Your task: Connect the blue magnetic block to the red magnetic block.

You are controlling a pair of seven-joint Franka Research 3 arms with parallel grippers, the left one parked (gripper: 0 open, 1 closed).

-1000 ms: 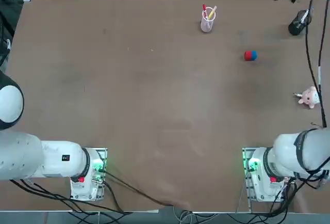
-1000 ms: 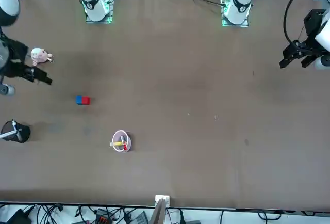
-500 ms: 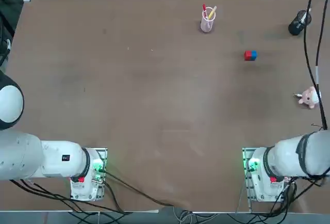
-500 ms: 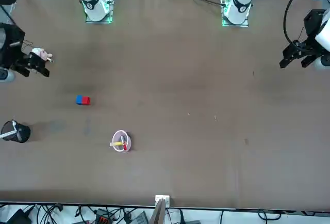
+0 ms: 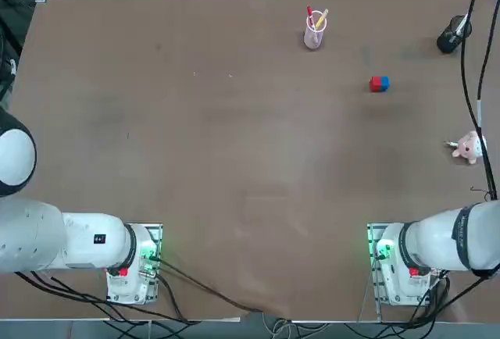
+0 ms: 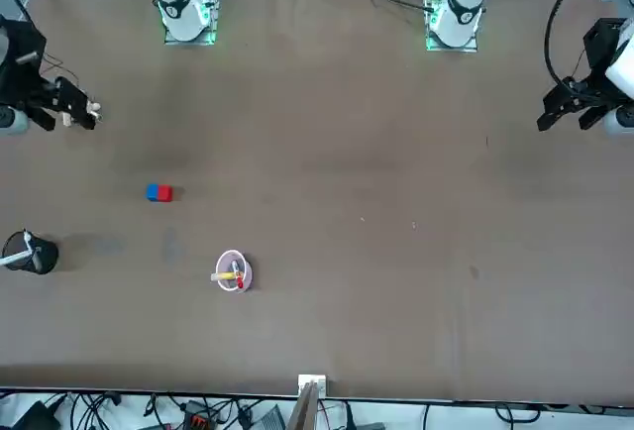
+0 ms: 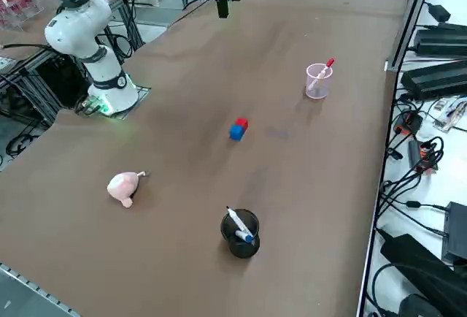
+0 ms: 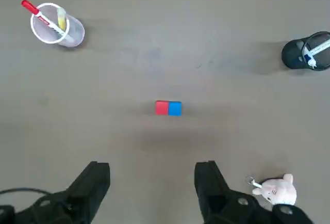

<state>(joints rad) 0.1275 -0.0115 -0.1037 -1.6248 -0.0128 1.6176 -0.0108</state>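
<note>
On the table [image 5: 234,159], the blue block [image 5: 383,83] touches the red block [image 5: 375,83], at about nine o'clock from centre in the front view. The right gripper [image 8: 152,180] hangs open and empty, high above the table.

The top view looks straight down from behind the arm bases, the front view faces them from across the table [image 6: 396,202], the right side view slants down over a corner, and the wrist view, probably high above, shares the joined blocks [image 8: 168,108] with all three.
</note>
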